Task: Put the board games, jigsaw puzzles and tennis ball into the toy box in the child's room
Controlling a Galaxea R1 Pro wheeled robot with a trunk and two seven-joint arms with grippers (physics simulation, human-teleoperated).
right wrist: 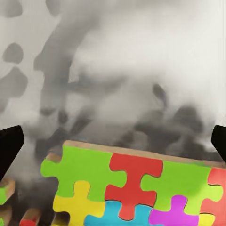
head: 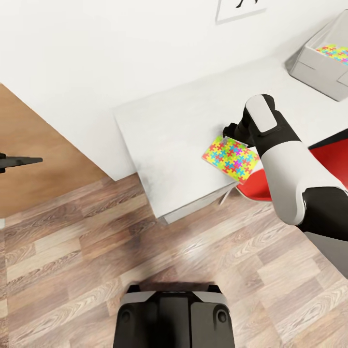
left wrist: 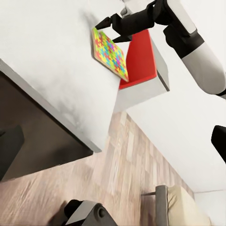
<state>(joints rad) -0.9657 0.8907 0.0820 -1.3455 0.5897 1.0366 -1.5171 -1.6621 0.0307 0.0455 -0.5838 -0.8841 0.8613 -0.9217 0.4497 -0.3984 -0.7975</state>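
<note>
Jigsaw puzzle (head: 231,158): thin flat square w/ glossy interlocking pieces in yellow, green, red, blue, pink, orange, lying at the front edge of the table (head: 169,140), one corner overhanging the edge above a red chair seat (head: 333,162). In the right wrist view the puzzle (right wrist: 136,183) shows a pale wood-coloured backing edge under the coloured layer, resting on the mottled grey-white top.

Right gripper (head: 237,131): black fingers at the puzzle's far edge, spread wide; in the right wrist view the two dark tips sit at either side w/ the puzzle's edge between them, not clamped on it. In the left wrist view one finger (left wrist: 104,21) pokes out just past the puzzle (left wrist: 111,52). Arm is smooth white shell w/ black joints.

Toy box (head: 316,67): pale grey tray w/ sloping walls, at the table's far right end, well apart from the gripper; a second jigsaw puzzle (head: 335,52) lies inside it.

Left gripper (head: 19,161): dark, thin, off to the side against a brown wooden panel; can't tell how far open it is.

Floor (head: 193,251): wood-grain planks, grey-brown. Wall (head: 96,53) plain white w/ a framed picture (head: 239,8). Bed corner (left wrist: 181,205): beige mattress, grey frame.
</note>
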